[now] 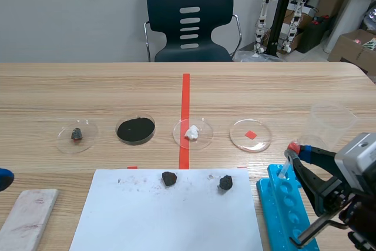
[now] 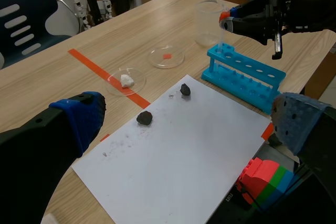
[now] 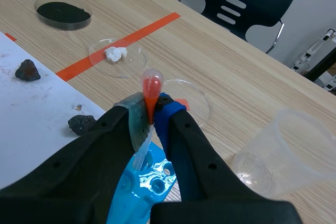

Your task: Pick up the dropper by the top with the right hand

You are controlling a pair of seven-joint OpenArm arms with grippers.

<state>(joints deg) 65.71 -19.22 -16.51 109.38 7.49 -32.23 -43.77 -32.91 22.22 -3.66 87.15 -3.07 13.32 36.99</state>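
The dropper [image 3: 150, 94], with an orange-red bulb and a clear stem, is pinched between my right gripper's [image 3: 151, 113] pads just below the bulb. Its clear stem [image 3: 142, 153] hangs down over the end of the blue tube rack [image 3: 142, 182]. In the scene view the right gripper [image 1: 295, 156] holds the dropper [image 1: 286, 167] above the rack [image 1: 288, 207] at the table's right. The left wrist view shows that dropper [image 2: 222, 24] over the rack [image 2: 244, 72] too. My left gripper [image 2: 184, 119] stands open, low at the table's left, holding nothing.
A clear plastic cup [image 1: 329, 124] stands just behind the rack. Several petri dishes [image 1: 251, 135] line the table's middle, one with black powder [image 1: 136, 129]. Two dark rocks [image 1: 169, 177] lie on a white sheet [image 1: 170, 216]. A white block [image 1: 26, 218] lies front left.
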